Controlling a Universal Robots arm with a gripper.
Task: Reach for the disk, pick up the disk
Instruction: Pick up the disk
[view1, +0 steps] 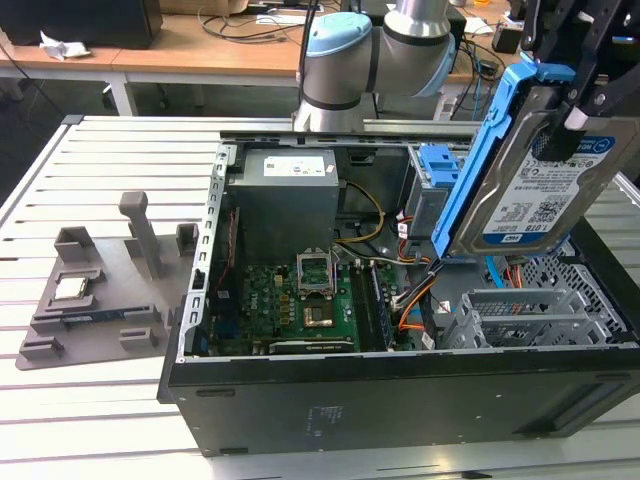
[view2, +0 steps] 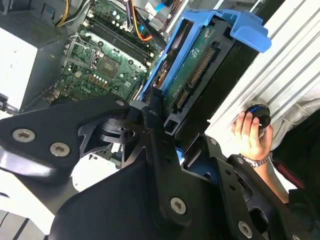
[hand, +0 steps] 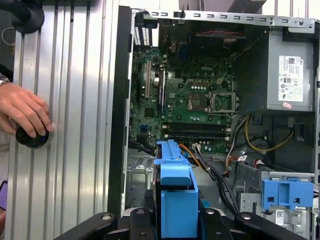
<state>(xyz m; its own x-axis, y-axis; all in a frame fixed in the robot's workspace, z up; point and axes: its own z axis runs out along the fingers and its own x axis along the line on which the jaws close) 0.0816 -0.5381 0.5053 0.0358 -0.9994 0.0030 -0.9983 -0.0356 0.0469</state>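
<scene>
A slatted white table (view1: 110, 150) holds an open computer case (view1: 400, 400). In the exterior view, the gripper (view1: 585, 90) clamps the disk (view1: 540, 175), lifted tilted above the case's drive bay (pickup looks done; carrying it clear needs open room above the case walls). In the second wrist view, black fingers (view2: 150, 135) pinch its blue frame. In the first wrist view, a hand (hand: 22, 112) rests beside the case

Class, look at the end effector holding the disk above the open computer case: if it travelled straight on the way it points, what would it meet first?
Probably the drive cage inside the computer case, directly below the disk gripped by the end effector; depth is uncertain.
</scene>
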